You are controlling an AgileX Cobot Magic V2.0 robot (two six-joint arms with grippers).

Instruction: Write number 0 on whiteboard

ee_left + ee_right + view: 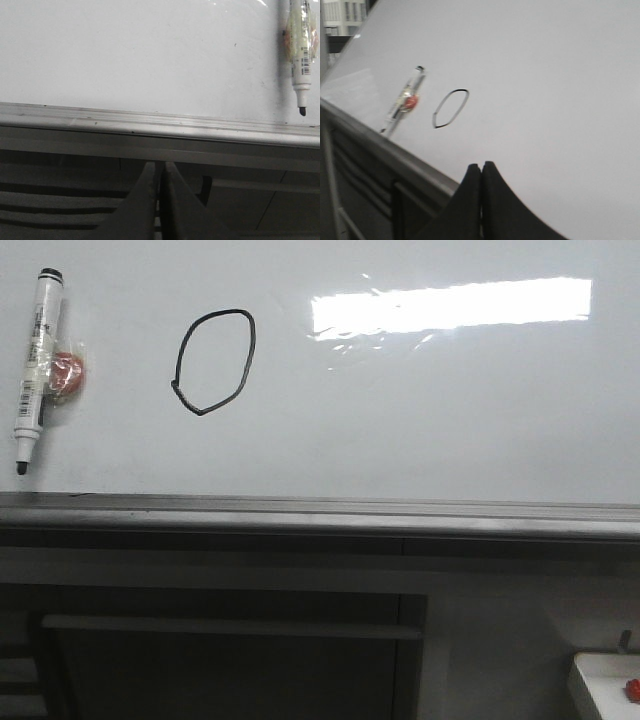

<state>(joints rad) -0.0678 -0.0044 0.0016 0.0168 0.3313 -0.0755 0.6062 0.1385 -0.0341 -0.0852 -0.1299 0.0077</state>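
From the front, the whiteboard [450,420] fills the upper part of the scene, glossy, with a bright rectangular light reflection [450,305] on it; the number 0 [214,361] is drawn on the board to the left of that reflection, a thin black uneven loop with an angular lower-left corner; further left of the 0, well apart from it, a white marker pen [33,368] lies against the board, black tip down and black cap end up, with a small red-orange thing [68,374] in clear wrap stuck at its side; a grey metal ledge [320,515] runs below the 0 along the board's bottom edge; neither of my grippers shows here.

From my left wrist, my left gripper [160,210] sits below the ledge [150,125], its fingers pressed together with nothing between them; the marker [301,55] hangs on the board [125,50] above the ledge, tip down.

From my right wrist, my right gripper [481,200] is closed too, empty; the 0 [450,108] lies just beside the marker [404,100] on the board [560,100].
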